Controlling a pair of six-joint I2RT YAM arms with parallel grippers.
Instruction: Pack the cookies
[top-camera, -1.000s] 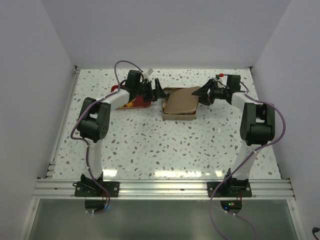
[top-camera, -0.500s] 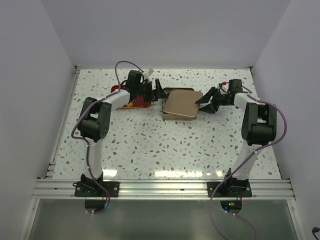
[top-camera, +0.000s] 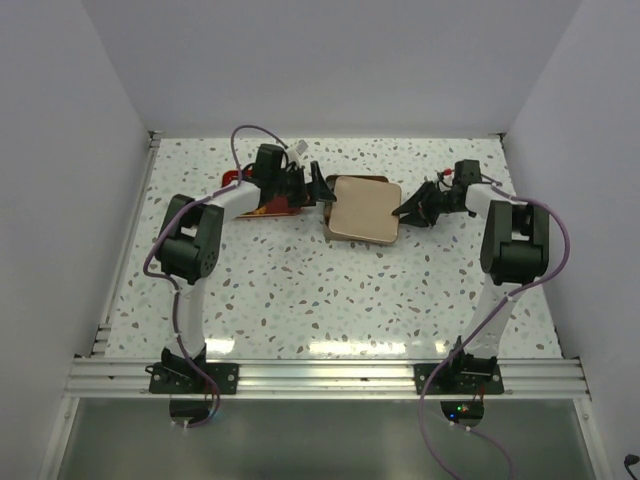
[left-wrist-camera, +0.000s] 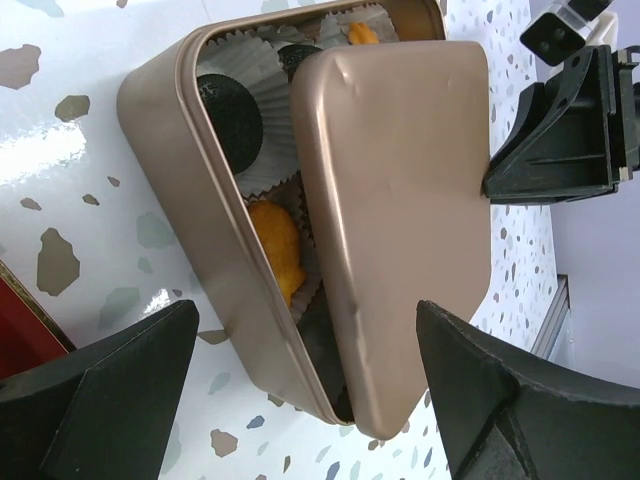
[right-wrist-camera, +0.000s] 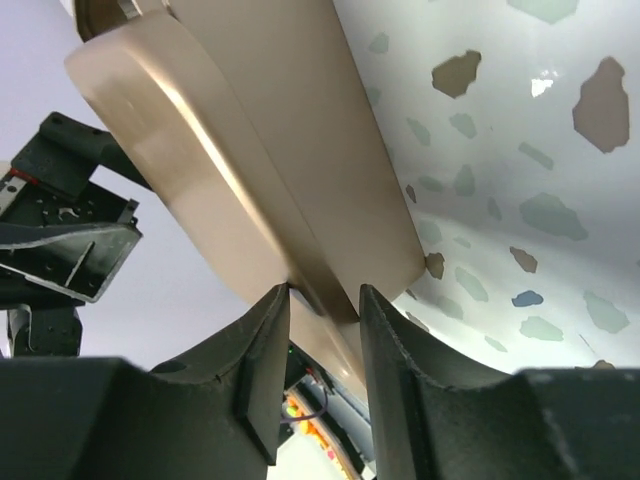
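Two grippers are flanking the tin (left-wrist-camera: 150, 110): left gripper (top-camera: 318, 188) is hanging wide apart at 9 o'clock, right gripper (top-camera: 405, 212) is straddling the skewed lid's (top-camera: 362, 210) 3 o'clock edge, clamped or not unclear. Cookies (left-wrist-camera: 275, 240) are sitting inside the tin.

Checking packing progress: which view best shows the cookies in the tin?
Left wrist: the cookies sit in paper cups inside the tin, visible beside the skewed lid. Top external: the lid hides them. Right wrist shows only lid and tin edge.
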